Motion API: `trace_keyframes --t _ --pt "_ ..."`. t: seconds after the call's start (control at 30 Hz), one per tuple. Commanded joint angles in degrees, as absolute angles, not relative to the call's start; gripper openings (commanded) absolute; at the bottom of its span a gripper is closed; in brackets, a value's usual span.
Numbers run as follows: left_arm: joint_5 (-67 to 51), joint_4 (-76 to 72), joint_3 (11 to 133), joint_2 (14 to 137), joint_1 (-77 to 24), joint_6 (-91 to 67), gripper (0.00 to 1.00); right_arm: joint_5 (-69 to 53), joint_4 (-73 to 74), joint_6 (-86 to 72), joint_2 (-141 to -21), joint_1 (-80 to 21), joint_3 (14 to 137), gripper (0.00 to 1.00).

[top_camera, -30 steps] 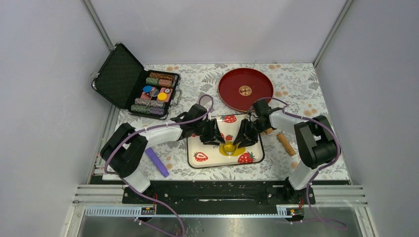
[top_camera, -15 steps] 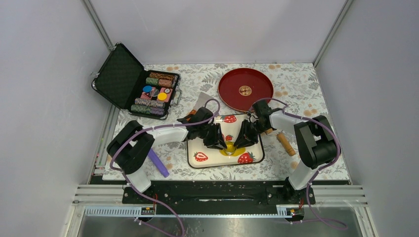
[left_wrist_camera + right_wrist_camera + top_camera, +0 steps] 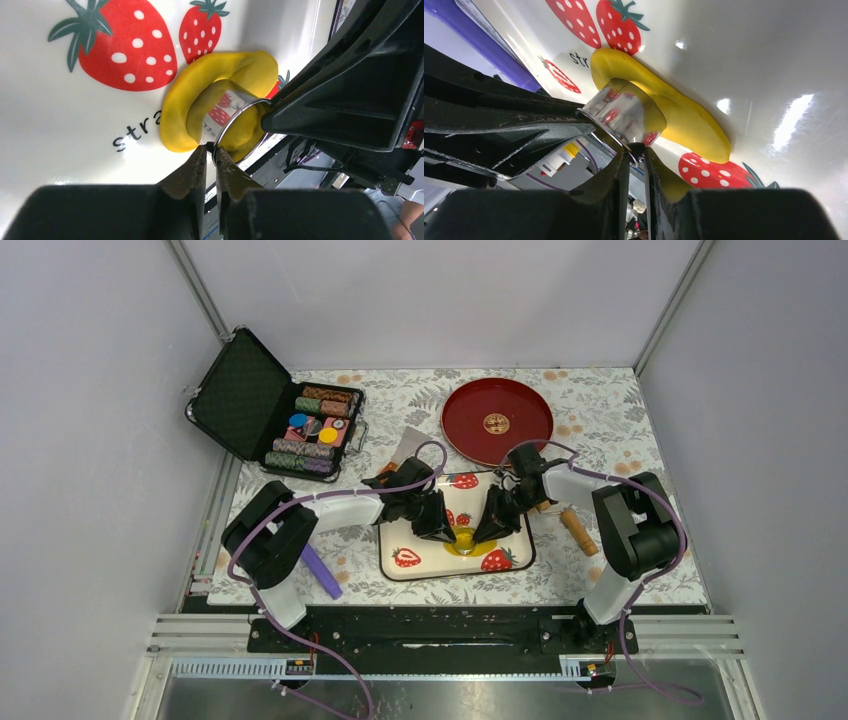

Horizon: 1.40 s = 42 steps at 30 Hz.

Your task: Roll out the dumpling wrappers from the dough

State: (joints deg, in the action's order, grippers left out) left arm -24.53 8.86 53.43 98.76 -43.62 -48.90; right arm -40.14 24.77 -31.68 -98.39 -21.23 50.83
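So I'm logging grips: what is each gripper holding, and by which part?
Both hold the metal ring cutter standing in the dough: the left gripper and the right gripper each pinch its thin rim, on opposite sides.

The place is a robot test cell in a lab. The work area is boxed in on three sides by plain grey walls point(image 3: 440, 300) held in metal posts point(image 3: 200, 290). Two arms point(image 3: 330, 508) are bolted to a black rail point(image 3: 430, 635) carried on aluminium bars point(image 3: 190, 632), and purple cables point(image 3: 433, 444) are left looping in the open. A floral cloth point(image 3: 620, 440) is laid as a stage, and things are set out on it: a chip case point(image 3: 240, 395), a red plate point(image 3: 470, 430), a strawberry tray point(image 3: 430, 565).
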Motion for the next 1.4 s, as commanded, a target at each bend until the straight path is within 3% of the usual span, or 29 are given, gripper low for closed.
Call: trace_keyframes --t 0.0,0.23,0.67,1.37 --pt "-20.20 11.96 54.24 99.62 -44.01 -46.81 0.09 -36.89 29.22 -28.84 -99.79 -23.31 52.43 0.21" --pt "-18.85 13.60 53.69 100.97 -44.13 -46.65 0.00 -34.84 30.26 -27.05 -100.66 -23.71 52.62 0.12" --pt "-16.77 15.26 52.45 103.45 -44.23 -48.16 0.00 -30.16 37.11 -21.98 -102.99 -24.70 57.30 0.00" --pt "-12.71 20.76 51.90 106.36 -44.15 -50.09 0.00 -24.49 39.33 -19.24 -108.56 -26.65 57.57 0.00"
